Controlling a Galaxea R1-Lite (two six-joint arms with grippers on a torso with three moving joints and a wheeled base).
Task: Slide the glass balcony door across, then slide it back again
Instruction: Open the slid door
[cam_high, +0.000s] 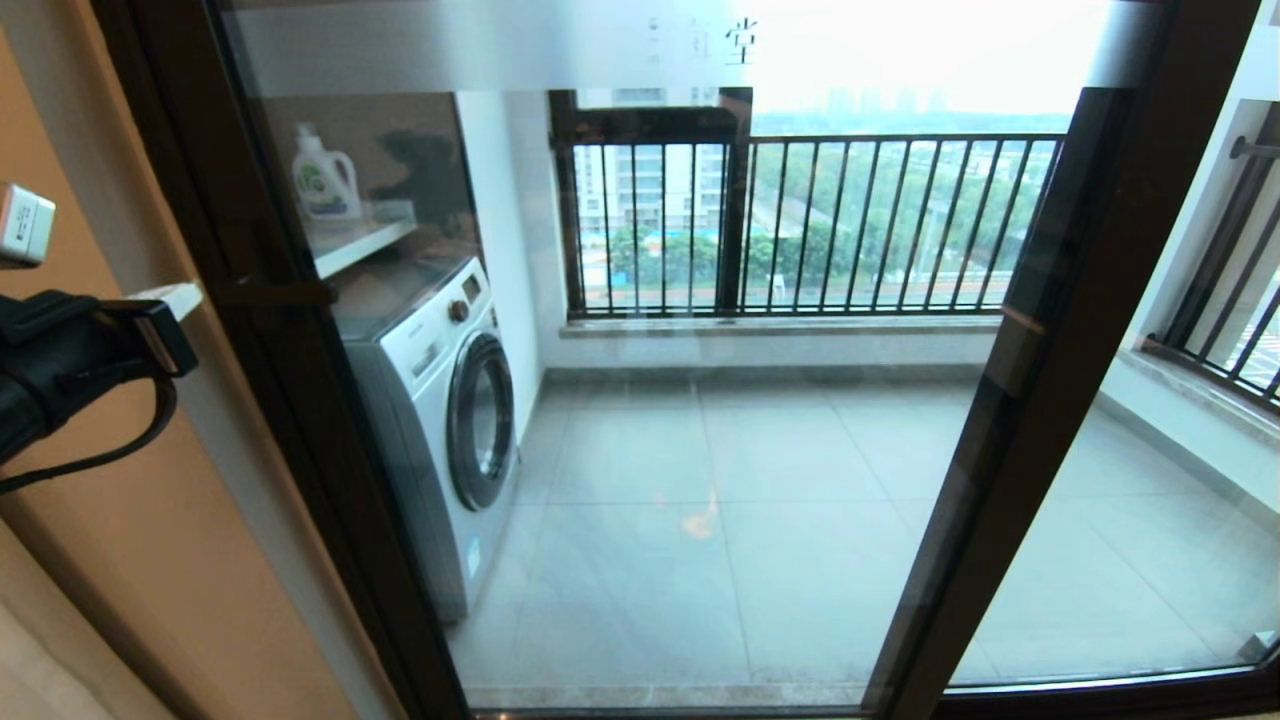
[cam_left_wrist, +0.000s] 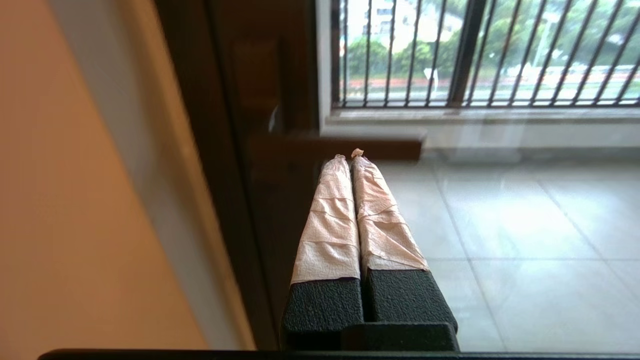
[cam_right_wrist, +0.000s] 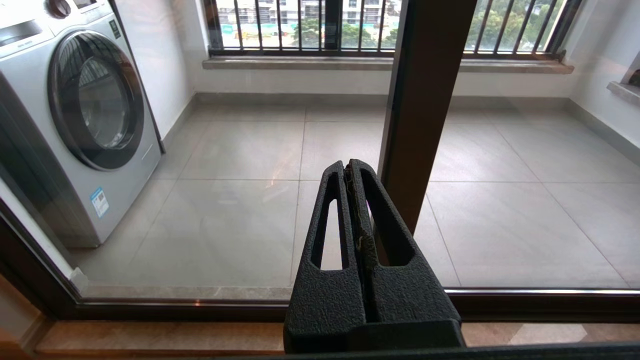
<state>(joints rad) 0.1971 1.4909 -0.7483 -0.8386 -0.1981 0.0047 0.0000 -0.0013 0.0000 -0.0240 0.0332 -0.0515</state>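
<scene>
Left gripper (cam_left_wrist: 350, 156): it is sitting close to the door's left edge, with its taped fingers (cam_left_wrist: 330, 220) pressed flat together and holding nothing.
Right gripper (cam_right_wrist: 348, 172): it is hanging low in front of the glass, its fingers closed on nothing too.
Door (cam_high: 700, 420): it is filling the doorway, with its left frame next to the orange wall (cam_high: 110, 560).
Handle (cam_left_wrist: 335, 145): it is sticking out of the dark frame, just past the left fingertips; I cannot tell if they are touching it.
How to do it well: I think the left gripper should be hooking its closed fingers against the handle and pushing slowly sideways, staying level, so it is not slipping off or bumping the glass.
Far behind: a washer (cam_high: 440, 420) and railing (cam_high: 800, 225) are showing through the glass.
</scene>
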